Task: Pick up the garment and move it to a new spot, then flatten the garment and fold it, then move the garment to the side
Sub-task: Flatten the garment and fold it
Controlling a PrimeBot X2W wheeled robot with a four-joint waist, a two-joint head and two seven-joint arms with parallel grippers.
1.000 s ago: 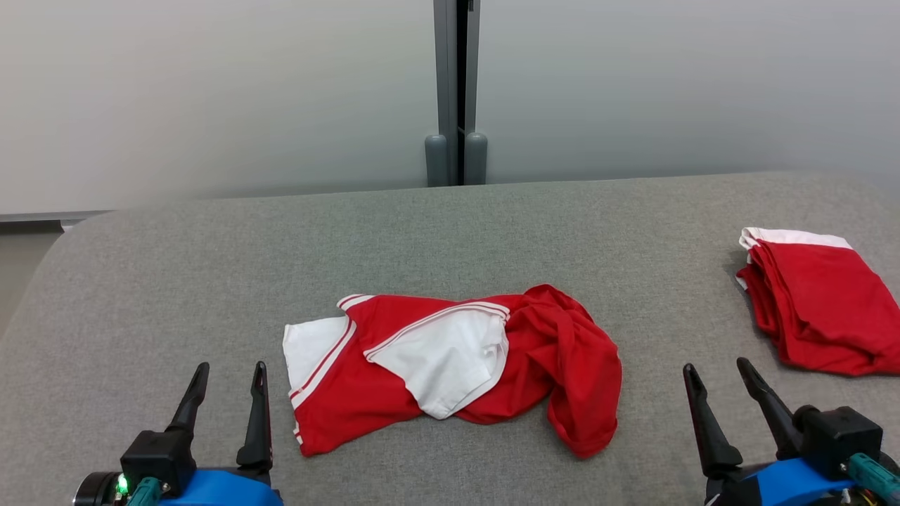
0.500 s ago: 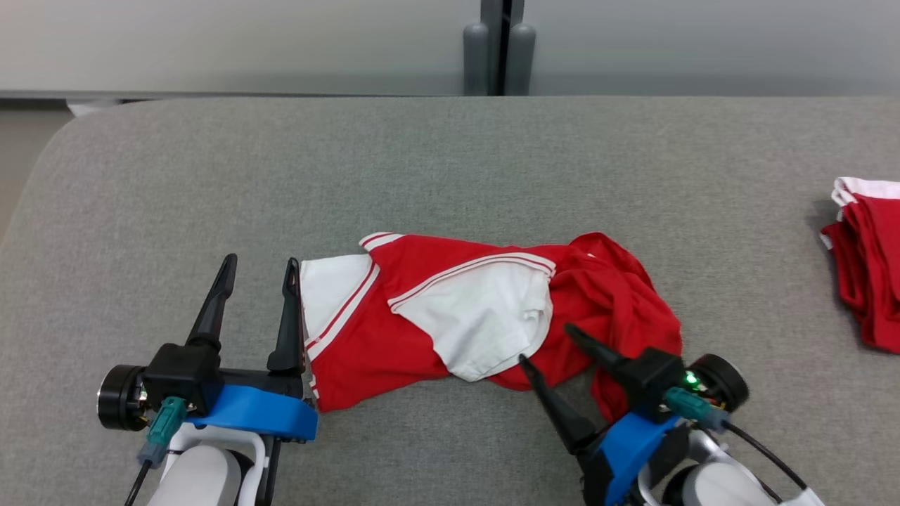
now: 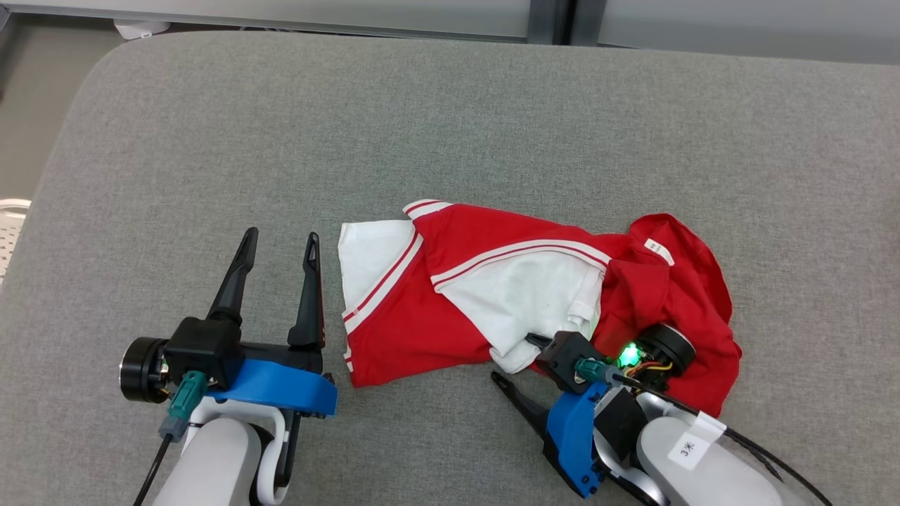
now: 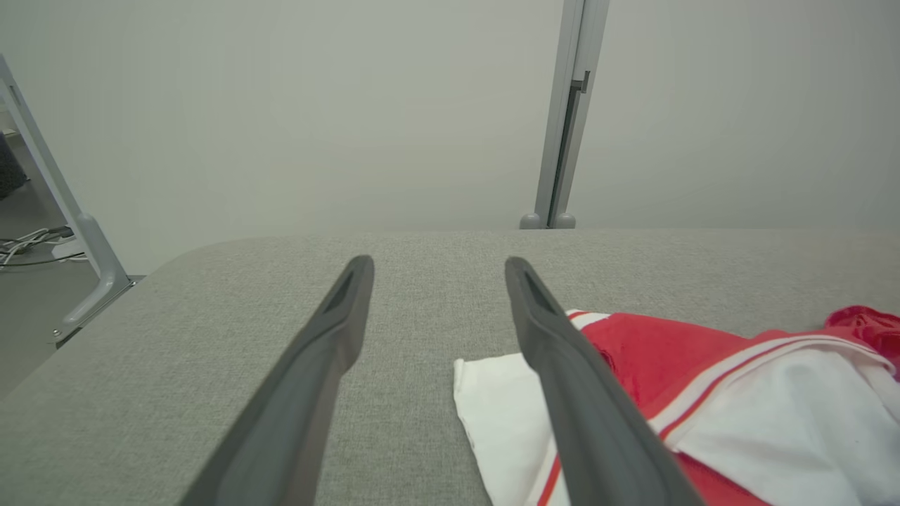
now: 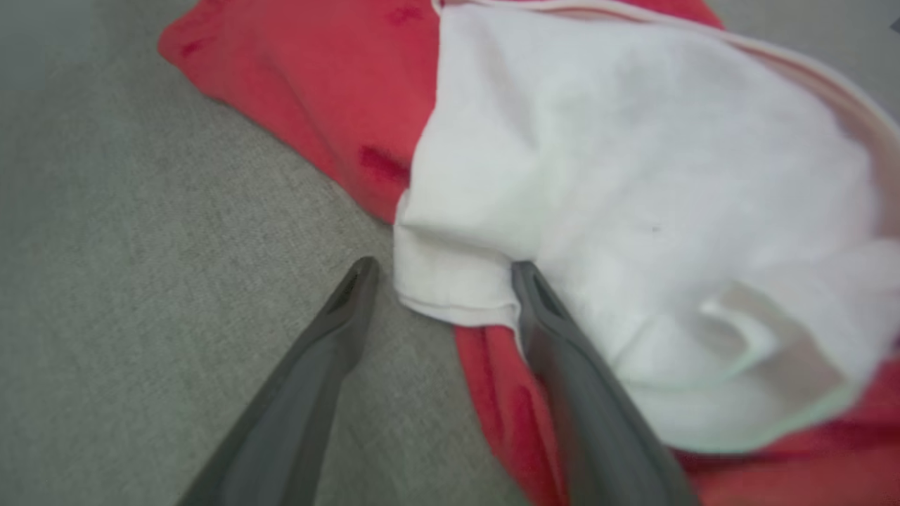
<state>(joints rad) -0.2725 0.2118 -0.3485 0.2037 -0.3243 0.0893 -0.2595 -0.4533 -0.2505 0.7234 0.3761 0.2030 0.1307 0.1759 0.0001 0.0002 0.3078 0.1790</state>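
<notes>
The garment, a red shirt with white panels and striped trim, lies crumpled on the grey table. My left gripper is open just left of its white sleeve, the right finger close beside the cloth edge. In the left wrist view the left gripper has bare table and a white edge of cloth between its fingers, with the rest of the garment to the right. My right gripper is open at the garment's near edge, pointing left. The right wrist view shows the right gripper straddling a white hem corner of the garment.
The padded table's rounded left corner drops to the floor. A grey post stands against the wall behind the table. A white perforated object sits off the left edge. Bare table stretches behind and to the right of the garment.
The head camera has tilted down and shifted, so the whole picture moved. My right gripper has come in to the garment's near edge and now straddles the white hem. The left gripper holds beside the sleeve.
</notes>
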